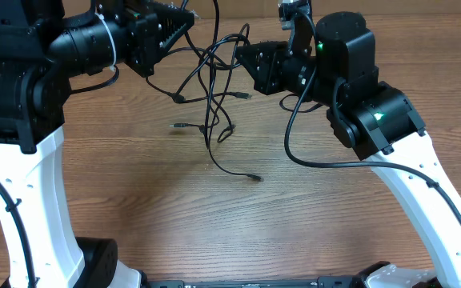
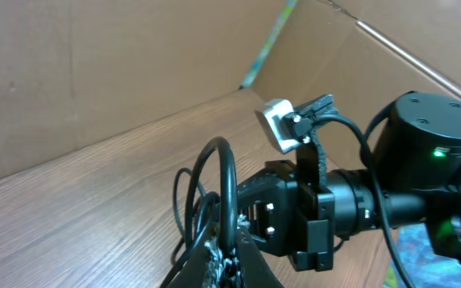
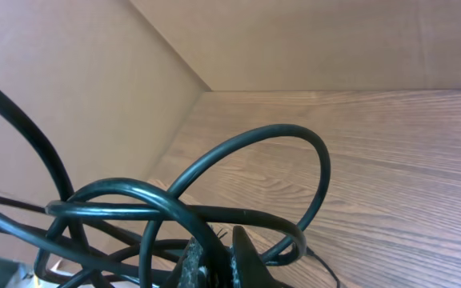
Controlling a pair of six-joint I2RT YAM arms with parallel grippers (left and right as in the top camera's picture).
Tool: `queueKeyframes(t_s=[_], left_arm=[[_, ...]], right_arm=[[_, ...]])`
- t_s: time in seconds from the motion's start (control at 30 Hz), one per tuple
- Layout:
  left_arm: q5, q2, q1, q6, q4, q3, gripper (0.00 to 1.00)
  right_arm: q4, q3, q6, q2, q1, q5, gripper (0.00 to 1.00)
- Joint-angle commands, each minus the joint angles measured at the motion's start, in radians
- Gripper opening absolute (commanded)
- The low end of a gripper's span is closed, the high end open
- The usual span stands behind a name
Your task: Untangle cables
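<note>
With left end effector (image 1: pixel 178 34) and right end effector (image 1: pixel 246 60) both clenched on the cables (image 1: pixel 211 96) hanging between them, plug ends (image 1: pixel 254 178) dangling above the counter (image 1: pixel 214 228), I'd separate slowly, watching for tightening knots.

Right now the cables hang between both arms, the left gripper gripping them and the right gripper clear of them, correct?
Not clear: the right wrist view shows the right gripper pinched on the cables too. The rest holds: the left gripper grips them, strung between both arms.
</note>
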State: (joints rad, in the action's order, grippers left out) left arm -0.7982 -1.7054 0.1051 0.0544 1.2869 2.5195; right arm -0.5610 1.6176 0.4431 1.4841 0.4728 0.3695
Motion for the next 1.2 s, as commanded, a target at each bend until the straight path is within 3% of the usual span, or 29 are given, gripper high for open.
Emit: queueKeyframes(t_s=[0.0,0.13,0.27,0.43,0.57,0.73,1.1,1.17], left_arm=[[0.116,0.027,-0.025,0.021,0.012,0.005,0.04],[0.148,0.027,-0.128,0.02,0.073,0.005,0.04],[0.147,0.029,-0.246,-0.005,0.125,0.005,0.04],[0.145,0.037,-0.379,-0.032,0.185,0.005,0.04],[0.074,0.039,-0.405,-0.042,0.2,0.005,0.04],[0.038,0.039,-0.296,-0.046,0.175,0.005,0.04],[-0.005,0.037,0.077,0.02,0.0,0.005,0.04],[0.134,0.032,0.157,-0.05,0.057,-0.004,0.04]], right_arm=[[-0.008,0.019,-0.034,-0.045,-0.013,-0.08,0.04],[-0.074,0.019,-0.108,-0.142,-0.103,-0.155,0.04],[-0.154,0.019,-0.136,-0.247,-0.317,-0.148,0.04],[-0.198,0.019,-0.192,-0.352,-0.633,-0.006,0.04],[-0.204,0.019,-0.209,-0.38,-0.783,0.198,0.04],[-0.225,0.019,-0.209,-0.364,-0.729,0.254,0.04],[-0.269,0.019,-0.24,-0.278,-0.368,0.138,0.04],[-0.273,0.019,-0.24,-0.267,-0.318,0.054,0.04]])
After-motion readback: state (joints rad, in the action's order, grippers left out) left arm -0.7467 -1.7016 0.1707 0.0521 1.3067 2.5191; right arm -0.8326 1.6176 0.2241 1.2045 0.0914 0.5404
